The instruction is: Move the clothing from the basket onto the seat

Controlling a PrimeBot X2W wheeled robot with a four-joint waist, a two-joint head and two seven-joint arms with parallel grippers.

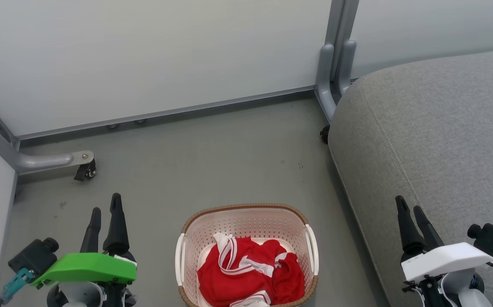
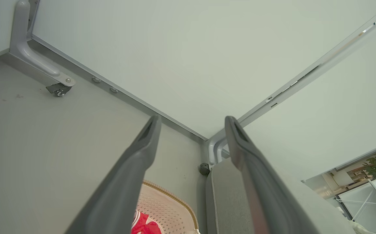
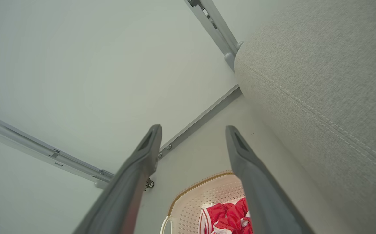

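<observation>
2 sets of jaws are held up high, pointing nearly level. The left jaws are on one side of the basket and the right jaws are on the other side, near the seat. Both are standing spread apart and are holding nothing. The red clothing with white stripes is lying in a bunched heap inside the basket. The basket is sitting on the floor just beside the big grey seat. Nothing red is lying on the part of the seat that is showing, so the job is looking not yet begun.

What could be going wrong from here? The clothes are soft and tangled, so a pinch may be catching only a thin fold, and the cloth may be slipping out on the way up. A pull may be dragging 2 pieces at once, and 1 may be dropping on the floor. The basket is looking light and is full of holes, so a jaw tip may be poking into a hole or bumping the rim and tipping it. The right jaws may be brushing the seat's side while reaching in.
</observation>
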